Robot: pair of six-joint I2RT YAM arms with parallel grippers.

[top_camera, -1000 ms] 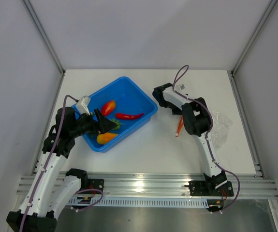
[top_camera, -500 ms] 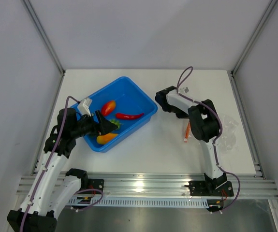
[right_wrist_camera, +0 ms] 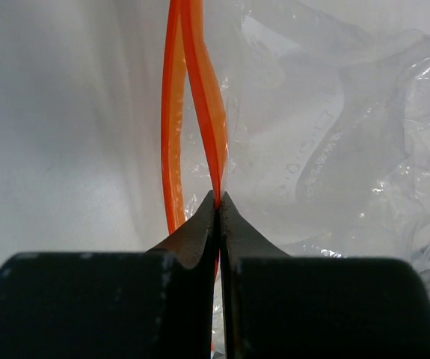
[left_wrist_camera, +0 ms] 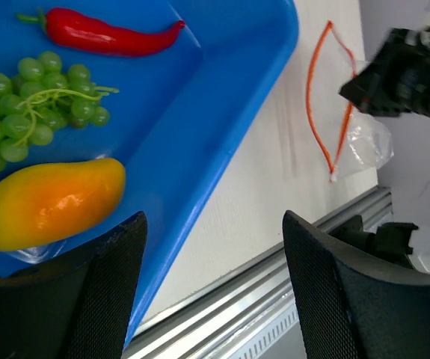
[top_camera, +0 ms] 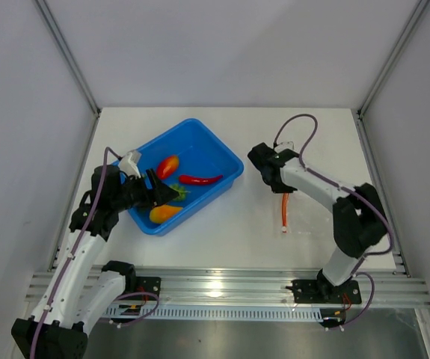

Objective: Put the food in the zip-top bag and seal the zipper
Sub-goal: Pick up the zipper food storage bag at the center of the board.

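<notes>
The food lies in the blue tray [top_camera: 213, 149]: a red chili [top_camera: 200, 179] [left_wrist_camera: 110, 34], a red-orange oval fruit [top_camera: 168, 165], green grapes [left_wrist_camera: 35, 112] and a yellow-orange piece [top_camera: 164, 213] [left_wrist_camera: 50, 202]. My left gripper [top_camera: 166, 196] [left_wrist_camera: 215, 292] hangs open over the tray's near rim, empty, beside the yellow-orange piece. The clear zip-top bag [right_wrist_camera: 334, 149] [left_wrist_camera: 368, 142] lies right of the tray. Its zipper [top_camera: 284, 213] [right_wrist_camera: 203, 97] gapes in the wrist views. My right gripper [top_camera: 281, 188] [right_wrist_camera: 219, 198] is shut on one strip of the zipper at the bag's mouth.
The tray's blue wall [left_wrist_camera: 229, 127] runs between my left fingers [left_wrist_camera: 102, 299] and the bag. White walls stand on three sides of the table. A metal rail [top_camera: 222, 284] borders the near edge.
My right gripper has shut on the zipper. The right arm's elbow swung right and toward the near edge, and the strip now hangs straighter. The left gripper barely moved.
</notes>
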